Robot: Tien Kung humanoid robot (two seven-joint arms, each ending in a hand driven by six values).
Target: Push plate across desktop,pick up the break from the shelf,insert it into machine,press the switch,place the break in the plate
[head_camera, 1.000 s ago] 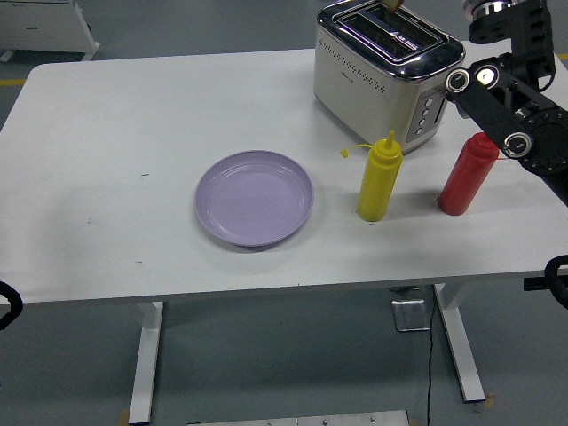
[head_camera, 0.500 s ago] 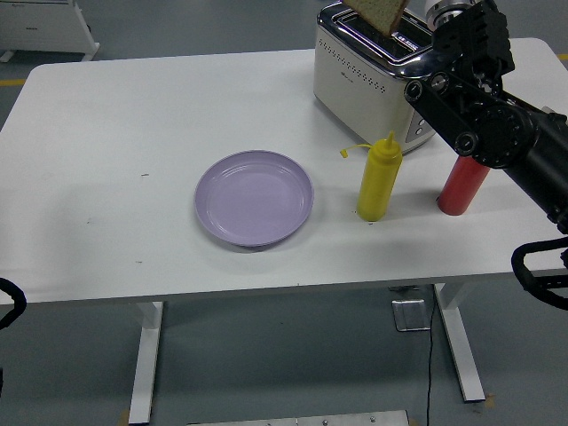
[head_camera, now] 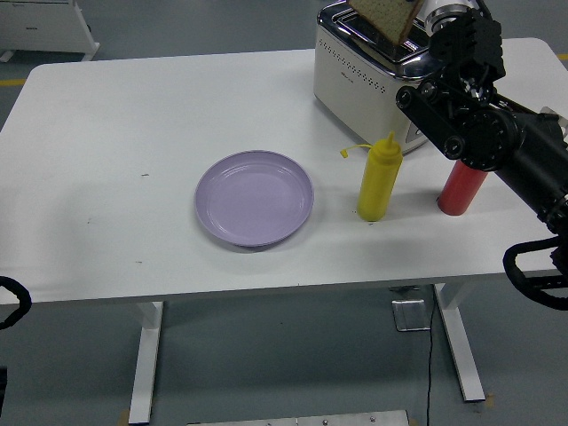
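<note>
A brown slice of bread [head_camera: 383,19] hangs tilted just above the slots of the cream and chrome toaster [head_camera: 351,75] at the back right. My right hand [head_camera: 417,14] is at the picture's top edge, shut on the slice's right side and mostly cut off. The black right forearm [head_camera: 479,124] crosses in front of the toaster's right end and hides its controls. The lilac plate [head_camera: 255,197] lies empty at the table's middle, well left of the toaster. Only a black bit of the left arm [head_camera: 9,302] shows at the lower left edge.
A yellow squeeze bottle [head_camera: 380,177] stands in front of the toaster, between it and the plate. A red squeeze bottle [head_camera: 461,188] stands to its right, partly behind my forearm. The white table [head_camera: 115,160] ends about two-thirds of the way down the picture.
The bread slice has come down towards the toaster slot in my right hand. The right arm has swung left and now covers the toaster's front right end.
</note>
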